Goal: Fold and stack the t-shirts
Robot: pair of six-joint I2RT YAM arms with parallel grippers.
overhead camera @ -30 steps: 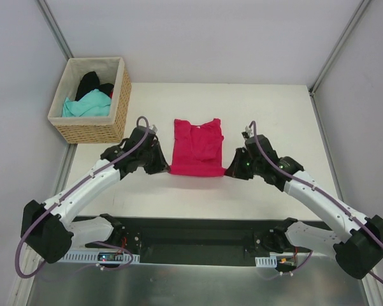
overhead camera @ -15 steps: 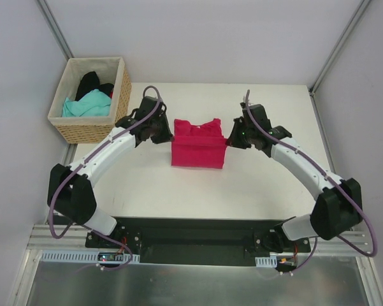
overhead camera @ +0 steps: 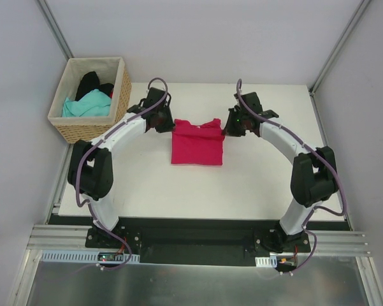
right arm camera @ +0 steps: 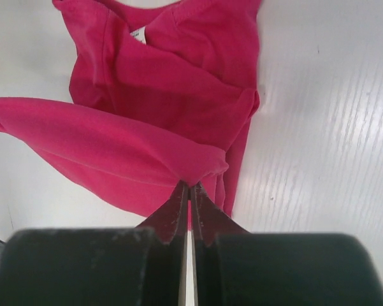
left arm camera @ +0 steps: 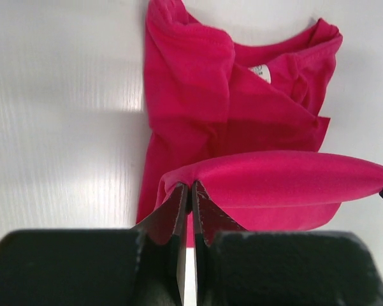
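Observation:
The crimson-pink t-shirt (overhead camera: 197, 143) lies on the white table, its lower half doubled over toward the collar. My left gripper (overhead camera: 172, 127) is shut on the left corner of the lifted hem (left arm camera: 261, 175), and my right gripper (overhead camera: 225, 129) is shut on the right corner (right arm camera: 115, 143). The hem stretches between them above the shirt's upper part, where a small white neck label (left arm camera: 261, 72) shows. A teal t-shirt (overhead camera: 86, 105) and a black t-shirt (overhead camera: 88, 83) lie bunched in the wicker basket (overhead camera: 118, 111) at the back left.
The basket stands just left of my left arm. Grey walls with metal posts (overhead camera: 334, 48) enclose the table at the back and sides. A dark rail (overhead camera: 191, 233) carrying the arm bases runs along the near edge.
Both grippers carried the shirt's bottom hem from the near edge away toward the collar, folding the shirt over itself. Both arms now reach farther back.

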